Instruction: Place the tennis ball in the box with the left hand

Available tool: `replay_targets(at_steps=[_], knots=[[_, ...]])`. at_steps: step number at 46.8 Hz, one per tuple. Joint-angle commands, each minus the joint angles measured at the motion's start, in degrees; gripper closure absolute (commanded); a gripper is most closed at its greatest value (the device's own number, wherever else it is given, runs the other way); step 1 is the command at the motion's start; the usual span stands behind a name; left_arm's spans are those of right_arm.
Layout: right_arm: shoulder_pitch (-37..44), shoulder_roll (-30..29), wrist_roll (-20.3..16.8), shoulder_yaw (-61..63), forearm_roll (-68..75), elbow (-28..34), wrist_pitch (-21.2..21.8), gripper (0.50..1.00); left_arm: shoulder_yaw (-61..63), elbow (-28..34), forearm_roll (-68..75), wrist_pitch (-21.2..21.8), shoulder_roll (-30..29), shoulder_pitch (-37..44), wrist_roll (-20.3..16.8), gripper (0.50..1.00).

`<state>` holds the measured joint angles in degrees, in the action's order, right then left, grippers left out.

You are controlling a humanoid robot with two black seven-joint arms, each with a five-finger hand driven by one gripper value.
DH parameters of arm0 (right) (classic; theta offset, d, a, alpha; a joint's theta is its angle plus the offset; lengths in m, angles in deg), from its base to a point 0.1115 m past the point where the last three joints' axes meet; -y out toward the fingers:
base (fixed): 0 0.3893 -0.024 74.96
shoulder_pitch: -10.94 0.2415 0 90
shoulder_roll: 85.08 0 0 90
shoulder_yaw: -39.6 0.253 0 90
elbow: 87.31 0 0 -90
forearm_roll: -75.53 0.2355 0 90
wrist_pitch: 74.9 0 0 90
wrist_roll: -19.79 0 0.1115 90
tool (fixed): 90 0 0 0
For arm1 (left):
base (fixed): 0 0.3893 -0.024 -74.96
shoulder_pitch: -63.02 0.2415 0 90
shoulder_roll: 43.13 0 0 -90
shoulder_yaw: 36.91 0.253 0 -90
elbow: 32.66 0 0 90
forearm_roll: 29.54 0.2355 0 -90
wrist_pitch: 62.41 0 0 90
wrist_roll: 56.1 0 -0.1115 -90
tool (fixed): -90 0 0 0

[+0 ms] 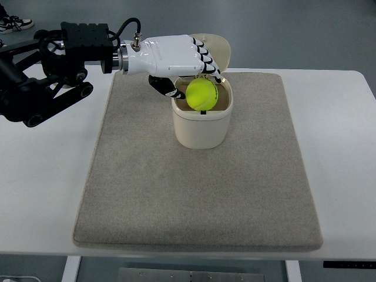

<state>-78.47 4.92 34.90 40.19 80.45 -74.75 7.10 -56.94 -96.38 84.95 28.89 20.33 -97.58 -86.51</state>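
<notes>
A yellow-green tennis ball (pixel 202 94) sits at the mouth of a cream box (pixel 201 128) whose lid stands open behind it. My left hand (pixel 188 73), white with black finger joints, reaches in from the left over the box. Its fingers curl over the top of the ball and the thumb comes up from below left, so the hand is shut on the ball. The ball hangs just above the box's opening, partly inside the rim.
The box stands on a beige felt mat (pixel 200 194) spread over a white table (pixel 47 176). My black left arm (pixel 41 76) lies across the table's far left corner. A shoe (pixel 13 23) shows on the floor at top left.
</notes>
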Motion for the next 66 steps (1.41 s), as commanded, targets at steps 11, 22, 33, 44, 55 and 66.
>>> replay_targets(at_steps=[11, 22, 33, 44, 55, 66], knots=[[0.0, 0.0, 0.0, -0.1, 0.0, 0.0, 0.0, 0.562, 0.0, -0.4, -0.1, 0.0, -1.1, -0.2, 0.0, 0.557], [0.0, 0.0, 0.0, 0.0, 0.0, 0.0, 0.0, 0.562, 0.0, -3.7, -0.8, -0.7, -5.4, -0.2, 0.0, 0.553], [0.0, 0.0, 0.0, 0.0, 0.0, 0.0, 0.0, 0.562, 1.3, -7.7, -11.7, -3.9, -12.0, -0.2, -0.1, 0.551], [0.0, 0.0, 0.0, -0.1, 0.0, 0.0, 0.0, 0.562, 3.1, -9.3, -28.0, -7.5, -18.4, -0.2, 0.0, 0.510], [0.0, 0.0, 0.0, 0.0, 0.0, 0.0, 0.0, 0.562, 6.8, -8.4, -48.1, -7.6, -21.8, 0.2, -0.1, 0.508], [0.0, 0.0, 0.0, 0.0, 0.0, 0.0, 0.0, 0.562, 7.6, -4.7, -66.7, -7.5, -22.1, 3.8, -0.1, 0.508]])
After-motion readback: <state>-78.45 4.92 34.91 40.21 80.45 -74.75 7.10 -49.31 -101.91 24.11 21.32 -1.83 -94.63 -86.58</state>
